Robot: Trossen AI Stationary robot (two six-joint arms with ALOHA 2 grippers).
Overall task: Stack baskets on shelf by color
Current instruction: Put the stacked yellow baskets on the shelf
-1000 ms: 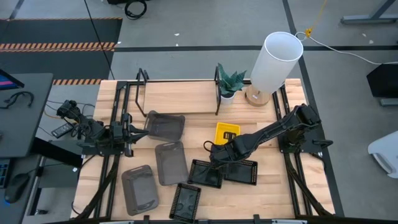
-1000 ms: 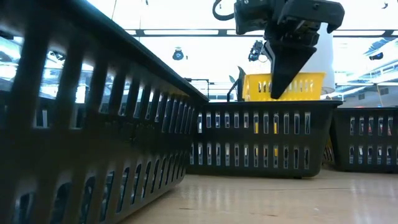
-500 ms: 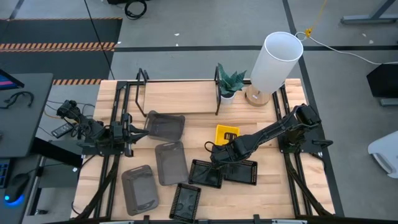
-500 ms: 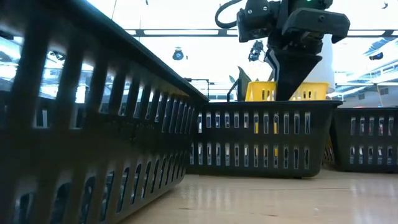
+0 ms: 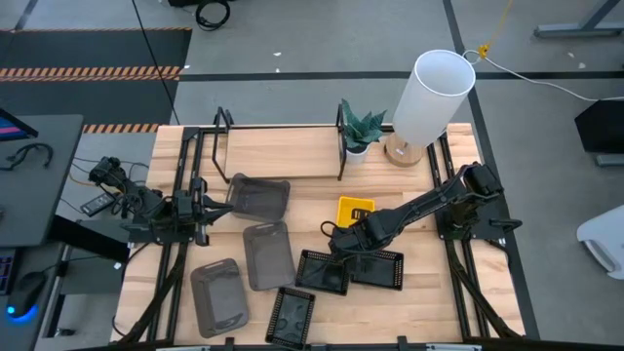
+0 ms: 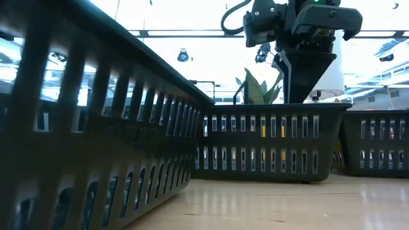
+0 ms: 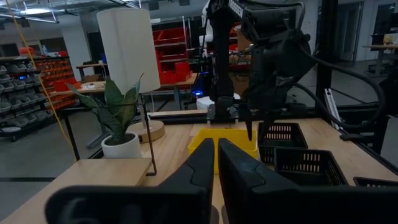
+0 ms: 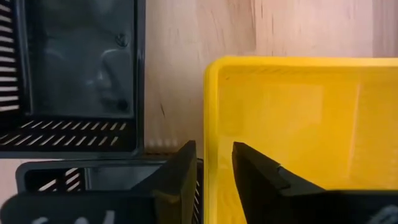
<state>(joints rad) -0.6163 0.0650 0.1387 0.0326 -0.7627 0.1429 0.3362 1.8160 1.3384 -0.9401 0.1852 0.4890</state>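
Right hand (image 8: 211, 165) is poised over the yellow basket (image 5: 356, 209) at the centre of the high view, its two fingers slightly parted and straddling the basket's near wall in the right wrist view, one finger outside the rim, one inside, not yet pinched on it as far as I can judge. That basket sits on the counter (image 5: 429, 283) just below the shelf (image 5: 283, 151), which runs across the upper middle of the high view, with a potted plant (image 5: 359, 132) and a white lamp (image 5: 431, 96) toward its right end. Two black baskets (image 5: 322, 272) lie just beneath the hand, a third black one at lower centre, and the grey translucent baskets (image 5: 259, 196) spread left of centre. This yellow tray looks thin-walled and light, stiff enough to lift by one edge but likely to tilt and swing from a single-wall grip; smooth plastic, so probably slippery. Best hold, I'd say, is mid-wall, fingers deep over the rim. Left hand (image 7: 214, 158) waits at the left edge of the counter, fingers almost together, holding nothing.
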